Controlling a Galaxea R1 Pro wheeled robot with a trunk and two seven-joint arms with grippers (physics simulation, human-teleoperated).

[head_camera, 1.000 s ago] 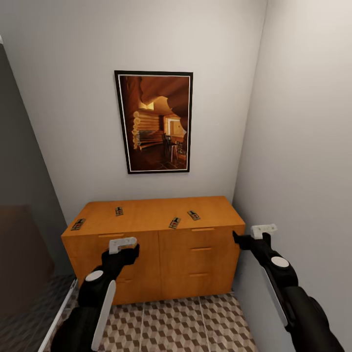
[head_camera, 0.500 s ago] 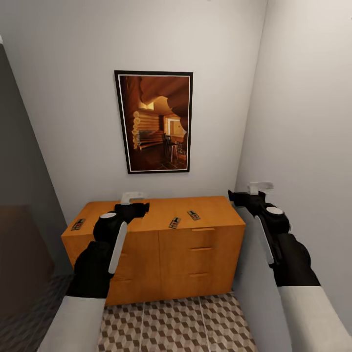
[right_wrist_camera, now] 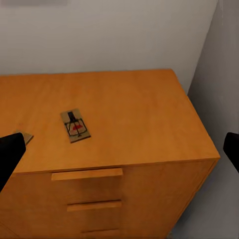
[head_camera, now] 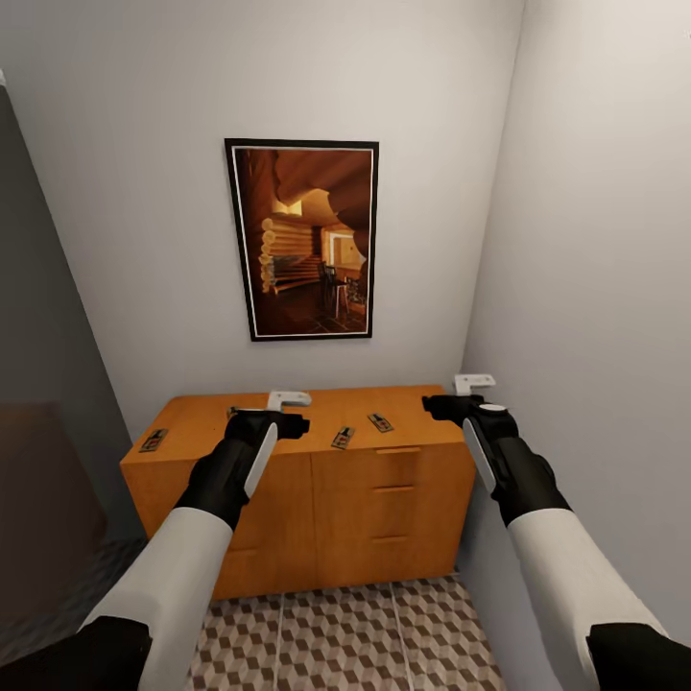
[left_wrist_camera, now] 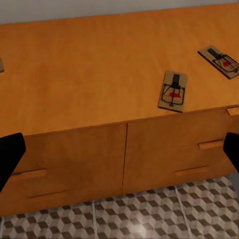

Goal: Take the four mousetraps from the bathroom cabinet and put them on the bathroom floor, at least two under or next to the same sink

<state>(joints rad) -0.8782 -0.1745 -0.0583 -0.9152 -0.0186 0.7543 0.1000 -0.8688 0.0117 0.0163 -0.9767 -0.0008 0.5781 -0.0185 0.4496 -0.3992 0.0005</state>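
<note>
The mousetraps lie flat on the top of the cabinet [head_camera: 317, 499], none yet on the bathroom floor [head_camera: 345, 633]. In the head view 1 mousetrap [head_camera: 153, 440] sits at the far left edge, a middle mousetrap [head_camera: 343, 438] lies close to the front edge, and a right mousetrap [head_camera: 381, 422] lies just beside it, further back. A dark sliver by the left arm may be the 4th, but it is mostly hidden.

Each looks like a thin, stiff wooden slab carrying a wire bar and a red spot, so it should be light and rigid, though so low that fingers may skid off the smooth worktop. Judging by that, the best hold is across the 2 long edges of the slab, coming straight down and keeping clear of the wire. The middle one, near the front edge, seems easiest to reach.

The left claw [head_camera: 288, 411] hovers over the top left of centre, its fingers spread wide and empty in the left wrist view. The right claw [head_camera: 451, 395] hangs above the right end, likewise open and holding nothing.
</note>
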